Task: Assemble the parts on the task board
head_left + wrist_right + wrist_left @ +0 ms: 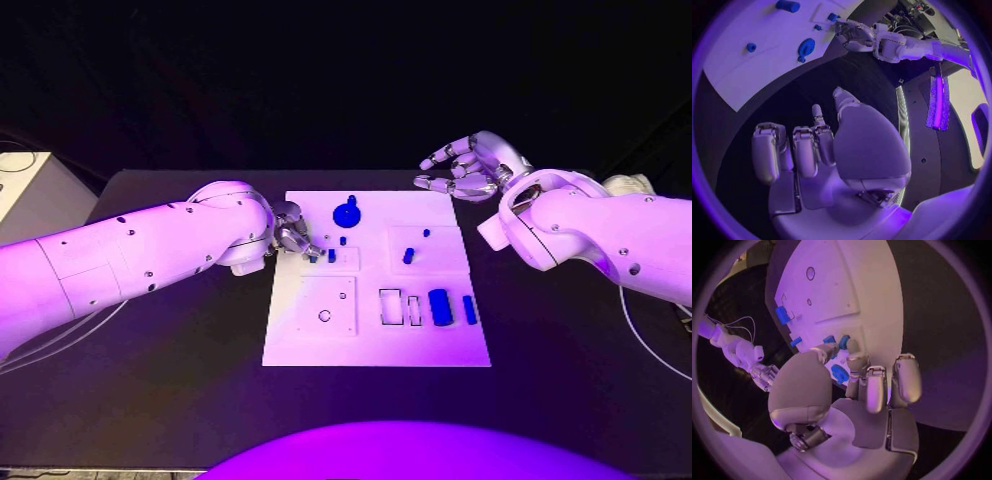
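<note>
Task board (375, 345): long axis runs away from the robot, on the black table (173, 380). Left hand (293, 236) sits at the board's left edge, fingers curled over a small blue peg (330, 256) just at the fingertips. Left wrist view shows blue pieces (840, 374) between thumb and fingers (857, 361), but can't tell whether one is actually pinched or just touched. The arm hides only part of that hand in the head view.

Right hand (469, 166) is off the board's far right corner, above the table, fingers spread and loosely bent, holding nothing; palm clear in its wrist view (848, 160).

Round blue knob (346, 213) stands just past the left fingertips. Another small peg (410, 254) stands mid-board, well clear of both hands. Two blue bars (440, 307) lie near the board's near right corner, long axes parallel to the board's, next to empty rectangular slots (391, 307). Small holes (325, 316) in the near-left panel.
</note>
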Robot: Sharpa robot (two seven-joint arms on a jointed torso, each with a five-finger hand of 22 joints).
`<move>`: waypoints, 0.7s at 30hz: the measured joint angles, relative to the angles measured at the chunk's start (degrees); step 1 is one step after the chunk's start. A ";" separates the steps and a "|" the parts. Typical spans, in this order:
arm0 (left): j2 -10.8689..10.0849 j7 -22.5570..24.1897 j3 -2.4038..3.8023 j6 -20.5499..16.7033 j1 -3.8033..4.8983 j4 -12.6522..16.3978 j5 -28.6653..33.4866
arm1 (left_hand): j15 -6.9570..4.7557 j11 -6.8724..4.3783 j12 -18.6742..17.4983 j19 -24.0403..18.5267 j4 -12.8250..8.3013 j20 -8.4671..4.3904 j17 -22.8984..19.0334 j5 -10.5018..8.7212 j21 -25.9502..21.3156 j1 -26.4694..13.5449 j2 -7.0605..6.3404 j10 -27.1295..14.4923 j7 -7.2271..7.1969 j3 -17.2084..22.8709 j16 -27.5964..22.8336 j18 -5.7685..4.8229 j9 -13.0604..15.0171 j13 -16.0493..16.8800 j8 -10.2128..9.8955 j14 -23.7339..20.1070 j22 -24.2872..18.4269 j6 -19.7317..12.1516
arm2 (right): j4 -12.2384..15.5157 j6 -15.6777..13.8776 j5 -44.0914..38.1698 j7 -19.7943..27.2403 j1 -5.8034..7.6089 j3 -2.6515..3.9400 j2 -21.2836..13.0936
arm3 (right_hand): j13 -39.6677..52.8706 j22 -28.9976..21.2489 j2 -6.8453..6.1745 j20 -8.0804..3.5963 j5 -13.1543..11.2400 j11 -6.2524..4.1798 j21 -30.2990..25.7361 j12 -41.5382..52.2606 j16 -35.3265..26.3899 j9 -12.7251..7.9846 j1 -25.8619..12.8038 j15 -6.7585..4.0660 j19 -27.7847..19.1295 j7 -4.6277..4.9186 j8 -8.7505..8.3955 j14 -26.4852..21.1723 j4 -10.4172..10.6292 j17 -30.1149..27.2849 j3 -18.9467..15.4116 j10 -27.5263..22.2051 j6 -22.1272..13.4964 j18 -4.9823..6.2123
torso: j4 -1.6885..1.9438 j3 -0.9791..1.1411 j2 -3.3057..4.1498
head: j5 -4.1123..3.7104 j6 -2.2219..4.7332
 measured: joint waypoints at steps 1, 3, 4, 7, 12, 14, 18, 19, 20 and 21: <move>-0.04 0.00 0.00 -0.05 -0.01 0.02 0.01 | 0.00 0.00 0.00 0.00 0.17 0.00 0.00 -0.45 0.00 -0.30 0.30 0.00 0.00 -0.31 0.00 0.00 -0.06 0.00 0.00 0.00 0.00 0.00 | 0.00 0.00 0.00 0.00 0.00 0.00 0.00 | 0.00 0.00 0.00 0.00 0.00 0.00 0.00 0.00 0.00 0.00 0.00 0.00 0.00 0.00 0.00 0.00 0.00 0.00 0.00 0.00 0.00 0.00 | -0.01 0.00 0.00 | 0.01 0.03; -0.19 0.02 0.04 -0.21 -0.05 0.17 0.03 | 0.00 0.00 0.00 0.00 0.17 0.00 0.00 -0.67 -0.23 -0.67 0.68 0.00 0.00 -0.80 0.00 0.00 -0.16 -0.11 -0.14 0.00 -0.10 0.00 | 0.00 0.00 0.00 0.01 0.00 0.00 0.00 | 0.00 0.00 0.00 0.00 0.00 0.00 0.00 0.00 0.00 0.00 0.00 0.00 0.00 0.00 0.00 0.00 0.00 0.00 0.00 0.00 0.00 0.00 | -0.02 0.01 0.01 | 0.02 0.08; -0.29 0.02 0.08 -0.31 -0.08 0.26 0.03 | 0.00 0.06 -0.24 0.00 0.14 0.00 0.00 -0.80 -0.27 -0.99 0.99 -0.06 0.00 -1.11 0.00 0.00 -0.21 -0.34 -0.33 0.00 -0.22 0.00 | 0.00 0.00 0.00 0.01 0.00 0.00 0.00 | 0.00 0.00 0.00 0.00 0.00 0.00 0.00 0.00 0.00 0.00 0.00 0.00 0.00 0.00 0.00 0.00 0.00 0.00 0.00 0.00 0.00 0.00 | -0.02 0.01 0.01 | 0.02 0.09; -0.72 0.02 0.22 -0.74 -0.14 0.55 0.03 | 0.00 0.42 -0.60 0.00 0.24 0.00 0.00 -0.86 -0.27 -2.05 1.41 -0.45 0.14 -1.64 0.00 0.00 -0.34 -0.97 -0.46 0.00 -0.25 -0.14 | -0.02 0.00 0.00 0.01 0.00 0.00 0.00 | 0.00 -0.01 0.00 0.00 0.00 0.00 0.00 0.00 0.00 0.00 0.00 0.00 0.00 0.00 0.00 0.00 0.00 0.00 0.00 0.00 0.00 0.00 | -0.03 0.01 0.03 | 0.02 0.14; -1.34 -0.11 0.64 -1.64 -0.20 1.13 0.01 | 0.00 0.42 -0.61 0.00 0.23 0.00 0.00 -0.86 -0.27 -2.93 1.85 -0.45 0.22 -2.42 0.00 0.00 -0.34 -1.01 -0.47 0.00 -0.25 -0.22 | -0.04 0.00 0.00 0.01 0.00 0.00 0.00 | -0.01 -0.01 0.00 0.00 0.00 0.00 0.00 0.00 0.00 0.00 0.00 0.00 0.00 0.00 0.00 0.00 0.00 0.00 0.00 0.00 0.00 0.00 | -0.03 -0.01 0.03 | -0.03 0.18; -1.47 -0.15 0.82 -2.07 -0.20 1.37 0.01 | 0.00 0.42 -0.61 0.00 0.09 0.00 0.00 -0.86 -0.27 -3.39 1.85 -0.45 0.21 -2.57 0.00 0.00 -0.31 -1.01 -0.47 0.00 -0.26 -0.22 | -0.04 0.00 0.00 0.01 0.00 0.00 0.00 | -0.01 -0.01 0.00 0.00 0.00 0.00 0.00 0.00 0.00 0.00 0.00 0.00 0.00 0.00 0.00 0.00 0.00 0.00 0.00 0.00 0.00 0.00 | -0.02 -0.02 0.03 | -0.04 0.18; -1.65 -0.17 1.05 -2.87 -0.20 1.67 0.08 | 0.00 0.42 -0.61 0.00 0.24 0.00 0.00 -0.86 -0.27 -3.64 2.10 -0.45 0.21 -2.73 0.00 0.00 -0.29 -1.16 -0.47 0.00 -0.25 -0.22 | -0.05 0.00 0.00 0.01 0.00 0.00 0.00 | -0.01 -0.01 0.00 0.00 0.00 0.00 0.00 0.00 0.00 0.00 0.00 0.00 0.00 0.00 0.00 0.00 0.00 0.00 0.00 0.00 0.00 0.00 | -0.01 -0.02 0.03 | -0.05 0.19; -1.71 -0.17 1.12 -3.15 -0.20 1.76 0.19 | 0.00 0.42 -0.61 0.00 0.24 0.00 0.00 -0.86 -0.27 -3.69 2.15 -0.45 0.21 -2.73 0.00 0.00 -0.29 -1.16 -0.47 0.00 -0.25 -0.22 | -0.06 0.00 0.00 0.01 0.00 0.00 0.01 | -0.01 -0.02 0.00 0.00 0.00 0.00 0.00 0.00 0.00 0.00 0.00 0.00 0.00 0.00 0.00 0.00 0.00 0.00 0.00 0.00 0.00 0.00 | -0.01 -0.03 0.03 | -0.05 0.19; -1.78 -0.17 1.20 -3.52 -0.20 1.85 0.40 | 0.00 0.48 -0.61 0.00 0.24 0.00 0.00 -0.86 -0.27 -3.69 2.15 -0.63 0.21 -2.73 0.00 0.00 -0.29 -1.22 -0.47 0.00 -0.29 -0.22 | -0.06 0.00 0.00 0.01 0.00 0.00 0.01 | -0.01 -0.01 0.00 0.00 0.00 0.00 0.00 0.00 0.00 0.00 0.00 0.00 0.00 0.00 0.00 0.00 0.00 0.00 0.00 0.00 0.00 0.00 | -0.01 -0.03 0.03 | -0.05 0.20; -1.83 -0.16 1.25 -3.82 -0.19 1.89 0.61 | 0.00 0.42 -0.80 0.00 0.19 0.00 0.00 -0.86 -0.27 -3.69 2.15 -0.86 0.21 -2.88 0.00 0.00 -0.29 -1.34 -0.47 0.00 -0.38 -0.22 | -0.07 0.00 0.00 0.01 0.00 0.00 0.01 | -0.01 -0.02 0.00 0.00 0.00 0.00 0.00 0.00 0.00 0.00 0.00 0.00 0.00 0.00 0.00 0.00 0.00 0.00 0.00 0.00 0.00 0.00 | -0.01 -0.03 0.03 | -0.05 0.23</move>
